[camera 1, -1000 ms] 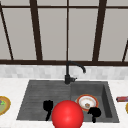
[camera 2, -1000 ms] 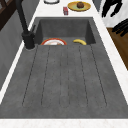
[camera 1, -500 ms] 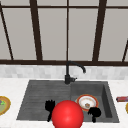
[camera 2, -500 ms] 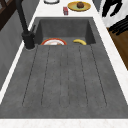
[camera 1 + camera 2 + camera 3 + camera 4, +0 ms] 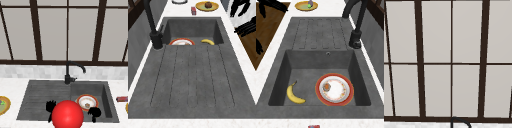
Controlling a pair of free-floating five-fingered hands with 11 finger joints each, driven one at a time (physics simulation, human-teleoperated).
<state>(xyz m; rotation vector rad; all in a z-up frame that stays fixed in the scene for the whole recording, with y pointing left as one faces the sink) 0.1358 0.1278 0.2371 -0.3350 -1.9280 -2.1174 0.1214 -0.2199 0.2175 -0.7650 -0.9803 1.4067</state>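
Hovering with spread fingers at the sink's front edge are the left hand (image 5: 50, 107) and right hand (image 5: 94, 112); I'd worry a clumsy nudge shifts the plate (image 5: 87, 102) in the basin's right half.

The sink (image 5: 281, 72) looks matt, rough grey stone.
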